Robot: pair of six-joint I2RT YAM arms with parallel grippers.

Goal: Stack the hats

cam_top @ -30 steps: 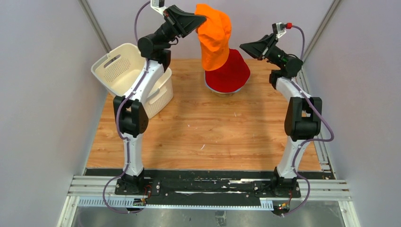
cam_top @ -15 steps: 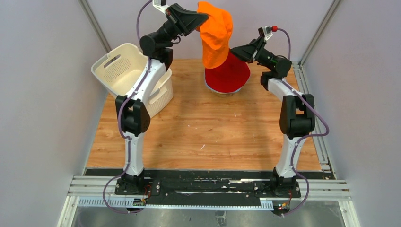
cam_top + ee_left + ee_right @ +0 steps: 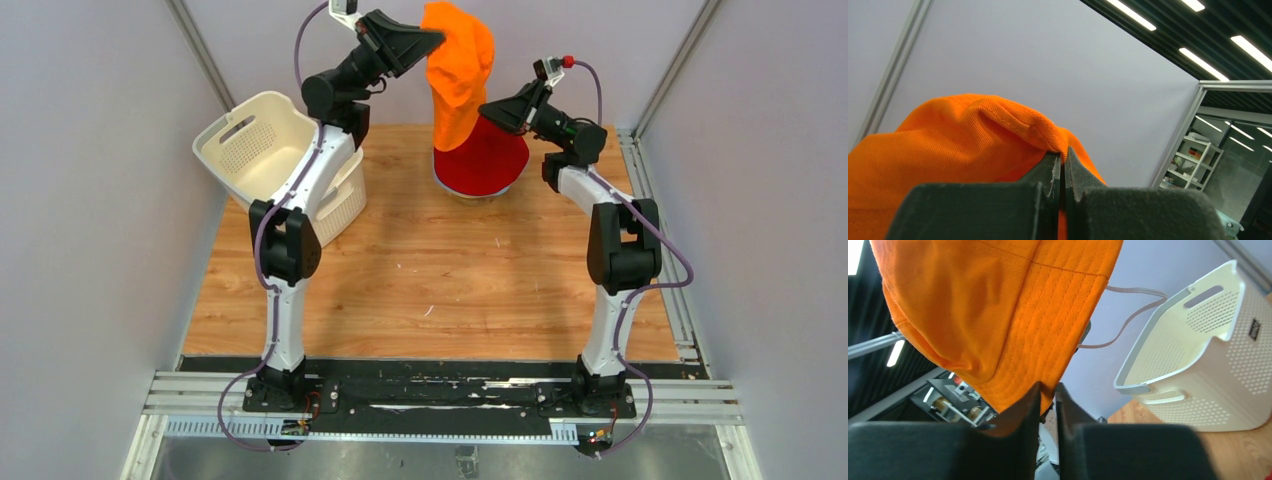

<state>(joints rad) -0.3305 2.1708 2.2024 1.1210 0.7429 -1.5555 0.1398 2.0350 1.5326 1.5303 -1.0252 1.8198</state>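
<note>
Hanging orange hat (image 3: 458,70) above red hat (image 3: 482,162) near far edge of table (image 3: 400,285), left gripper (image 3: 1063,167) clamped on its top fold, clear only in wrist view, right gripper (image 3: 1048,392) pinching brim hem, basket (image 3: 262,150) well left.

The orange hat (image 3: 458,70) hangs high at the top middle of the frame — soft, floppy and pulled long, pinched at its top edge by the left tool (image 3: 438,39). Just under it sits the red hat (image 3: 488,160) — brim spread wide over a pale blue rim and a beige one.
</note>
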